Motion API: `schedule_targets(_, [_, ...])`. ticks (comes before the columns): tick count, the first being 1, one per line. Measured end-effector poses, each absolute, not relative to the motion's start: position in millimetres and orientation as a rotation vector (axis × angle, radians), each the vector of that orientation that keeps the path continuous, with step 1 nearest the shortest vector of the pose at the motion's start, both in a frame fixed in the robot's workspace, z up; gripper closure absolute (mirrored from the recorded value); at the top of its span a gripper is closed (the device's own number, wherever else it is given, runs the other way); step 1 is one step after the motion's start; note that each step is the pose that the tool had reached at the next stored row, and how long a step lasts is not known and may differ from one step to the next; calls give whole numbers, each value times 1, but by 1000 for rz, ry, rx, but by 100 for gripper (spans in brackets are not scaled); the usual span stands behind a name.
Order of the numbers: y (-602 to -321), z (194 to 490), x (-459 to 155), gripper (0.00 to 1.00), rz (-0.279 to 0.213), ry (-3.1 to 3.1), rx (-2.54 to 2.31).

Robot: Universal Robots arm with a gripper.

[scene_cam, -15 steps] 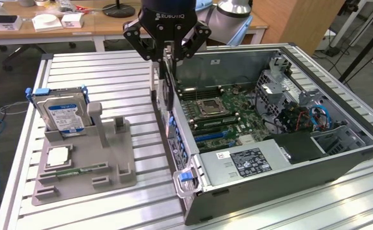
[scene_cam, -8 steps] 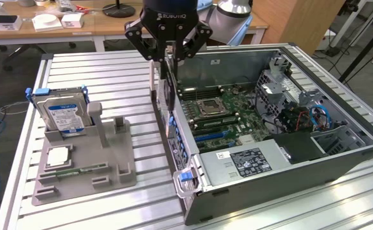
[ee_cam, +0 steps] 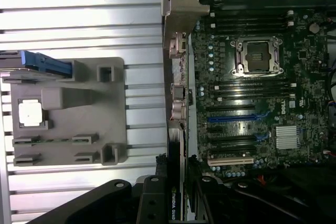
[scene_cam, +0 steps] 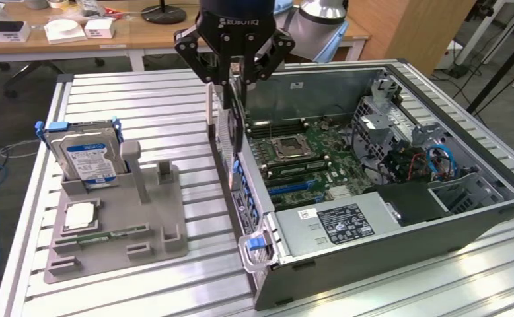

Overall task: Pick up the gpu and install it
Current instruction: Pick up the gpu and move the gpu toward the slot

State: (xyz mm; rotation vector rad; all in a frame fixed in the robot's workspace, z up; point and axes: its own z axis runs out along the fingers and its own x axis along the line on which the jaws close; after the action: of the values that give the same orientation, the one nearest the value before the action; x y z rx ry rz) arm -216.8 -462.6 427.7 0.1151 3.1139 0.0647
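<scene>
We see the gripper (scene_cam: 236,78) pinching the gpu (scene_cam: 230,125) edge-down over the case (scene_cam: 415,238) wall; we judge a misaligned descent could jam its bracket against that wall

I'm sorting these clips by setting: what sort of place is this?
Probably a robotics lab or workshop: an open desktop computer case lies on a slotted aluminium table, the gripper holds the gpu, and an office desk stands behind.
</scene>
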Motion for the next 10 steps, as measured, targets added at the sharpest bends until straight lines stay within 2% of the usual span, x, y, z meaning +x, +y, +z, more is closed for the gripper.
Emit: schedule_targets(10, [-463,428,-214,74,65,3114,115])
